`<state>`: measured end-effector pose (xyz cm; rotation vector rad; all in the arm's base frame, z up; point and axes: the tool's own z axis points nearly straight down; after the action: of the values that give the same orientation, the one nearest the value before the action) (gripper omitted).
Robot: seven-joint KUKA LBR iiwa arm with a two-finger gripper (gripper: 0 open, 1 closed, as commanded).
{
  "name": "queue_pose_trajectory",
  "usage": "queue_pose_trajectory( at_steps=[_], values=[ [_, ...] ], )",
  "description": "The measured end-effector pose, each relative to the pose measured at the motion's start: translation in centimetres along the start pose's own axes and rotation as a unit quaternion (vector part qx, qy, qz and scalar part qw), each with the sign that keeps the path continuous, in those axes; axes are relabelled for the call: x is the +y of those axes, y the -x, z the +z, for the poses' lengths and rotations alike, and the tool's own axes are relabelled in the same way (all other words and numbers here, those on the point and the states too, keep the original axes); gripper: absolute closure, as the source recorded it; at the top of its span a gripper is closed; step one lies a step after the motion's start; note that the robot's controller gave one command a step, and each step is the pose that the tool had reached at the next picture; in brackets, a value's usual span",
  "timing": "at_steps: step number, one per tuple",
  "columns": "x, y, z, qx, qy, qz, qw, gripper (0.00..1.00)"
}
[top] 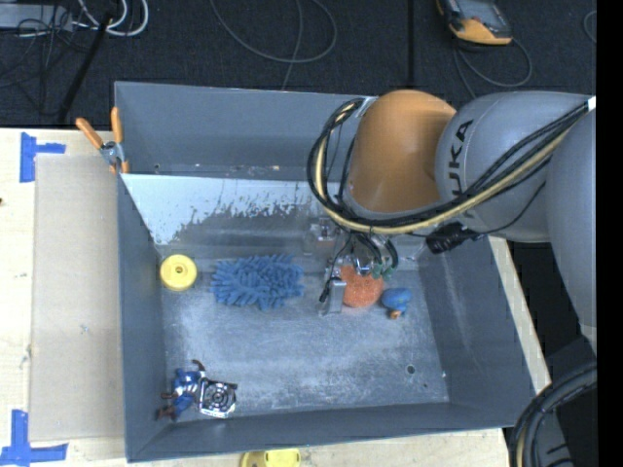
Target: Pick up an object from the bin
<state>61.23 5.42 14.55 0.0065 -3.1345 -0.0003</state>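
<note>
The grey robot arm (pixel 506 163) bears the black letters "UKA" on its housing.

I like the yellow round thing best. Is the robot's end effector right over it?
No, the end effector is at the orange thing right of the middle, while the yellow round thing lies apart at the left.

We see a rounded silver-grey arm (pixel 521 163) with dark lettering, seemingly "KUKA", a smooth orange cover (pixel 399 149) at its wrist, black and yellowish cables (pixel 324 168) looped round it, and a pale metal gripper (pixel 336 292).
</note>
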Motion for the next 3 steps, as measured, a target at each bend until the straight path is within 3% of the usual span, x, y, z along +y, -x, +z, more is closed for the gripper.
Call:
queue_pose_trajectory(
  at_steps=[1, 2, 3],
  values=[
    [0.0, 0.1, -0.5, -0.0033, 0.0, 0.001, 1.0, 0.0],
    [8.3, -0.1, 6.5, -0.0053, 0.0, -0.034, 0.9994, 0.0],
    [8.6, 0.6, 4.4, -0.0031, 0.0, -0.075, 0.9972, 0.0]
  ],
)
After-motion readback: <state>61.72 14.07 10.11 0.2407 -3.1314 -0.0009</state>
